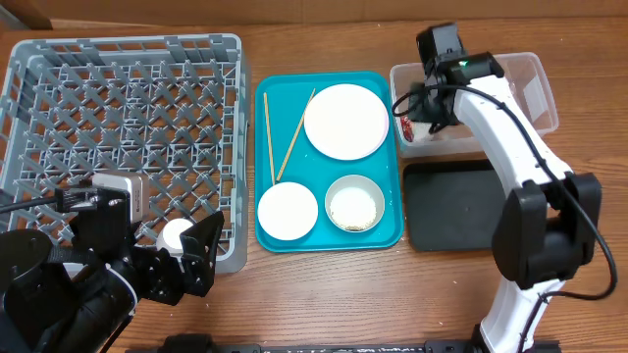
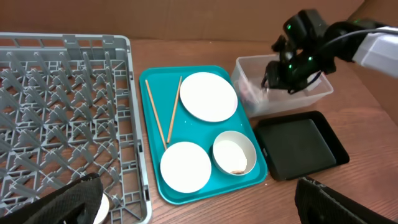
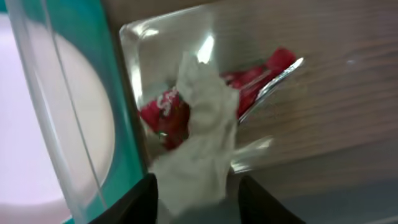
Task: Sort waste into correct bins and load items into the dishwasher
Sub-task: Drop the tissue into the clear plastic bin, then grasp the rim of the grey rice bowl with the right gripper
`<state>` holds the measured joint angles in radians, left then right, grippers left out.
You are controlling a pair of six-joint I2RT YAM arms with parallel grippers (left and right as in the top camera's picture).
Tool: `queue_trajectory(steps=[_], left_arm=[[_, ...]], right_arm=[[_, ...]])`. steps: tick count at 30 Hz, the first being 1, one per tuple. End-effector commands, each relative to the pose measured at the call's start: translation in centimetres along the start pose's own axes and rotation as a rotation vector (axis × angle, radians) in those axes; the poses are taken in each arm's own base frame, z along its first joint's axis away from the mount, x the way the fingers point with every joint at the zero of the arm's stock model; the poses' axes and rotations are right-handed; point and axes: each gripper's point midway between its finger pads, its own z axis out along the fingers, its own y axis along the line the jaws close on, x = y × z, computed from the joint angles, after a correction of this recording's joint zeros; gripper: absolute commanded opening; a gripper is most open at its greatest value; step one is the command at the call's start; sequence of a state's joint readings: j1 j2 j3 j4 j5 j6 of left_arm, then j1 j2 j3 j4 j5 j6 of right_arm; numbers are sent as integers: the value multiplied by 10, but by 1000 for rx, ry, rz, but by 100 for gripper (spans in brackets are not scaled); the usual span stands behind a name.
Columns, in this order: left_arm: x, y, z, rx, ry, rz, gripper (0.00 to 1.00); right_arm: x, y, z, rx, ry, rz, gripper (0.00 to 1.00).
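Right jaws: the right gripper [image 3: 196, 186] sits at the bottom of the wrist view, fingers apart on either side of a white crumple. I cannot tell if they pinch it.
Wrapper [image 3: 171, 115]: red and white, crumpled, inside the clear tub [image 1: 535, 93] at the overhead's upper right.
Handling: probably light, soft, slippery film. Best pinched at a raised fold.
Left jaws: the left gripper [image 2: 198, 186] is spread wide and empty.

Overhead: straight down from well above, taking in the whole bench [image 1: 324, 294]. Left wrist: high, oblique from the near left, sharing the teal tray [image 2: 202, 132] with overhead. Right wrist: very close, down into the clear tub [image 3: 130, 62].
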<state>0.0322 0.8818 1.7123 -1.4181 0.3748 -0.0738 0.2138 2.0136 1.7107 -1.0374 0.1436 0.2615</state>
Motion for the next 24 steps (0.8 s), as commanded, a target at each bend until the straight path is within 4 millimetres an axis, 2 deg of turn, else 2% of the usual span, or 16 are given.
queue_trajectory(steps=[1, 4, 6, 8, 10, 14, 15, 18, 21, 24], left_arm=[[-2, -4, -2, 16, -5, 25, 100], [-1, -4, -2, 16, -5, 24, 100], [-1, -4, -2, 16, -5, 24, 100], [-2, -4, -2, 16, -5, 25, 100], [-1, -4, -2, 16, -5, 24, 100], [-2, -4, -2, 16, -5, 25, 100], [-2, -4, -2, 16, -5, 25, 100], [-2, -4, -2, 16, -5, 24, 100], [-2, -4, -2, 16, -5, 24, 100], [-1, -4, -2, 16, -5, 24, 100]], right_arm=[[-7, 24, -45, -128, -68, -13, 48], [4, 40, -81, -199, -89, -45, 51], [21, 52, -104, -231, -76, -84, 52], [43, 61, -115, -235, -35, -128, 52], [77, 73, -120, -218, 53, -200, 53], [120, 95, -107, -206, 139, -301, 55], [139, 108, -94, -209, 158, -323, 55], [168, 132, -77, -250, 172, -400, 54], [184, 140, -60, -223, 147, -458, 53], [193, 140, -50, -203, 138, -486, 48]])
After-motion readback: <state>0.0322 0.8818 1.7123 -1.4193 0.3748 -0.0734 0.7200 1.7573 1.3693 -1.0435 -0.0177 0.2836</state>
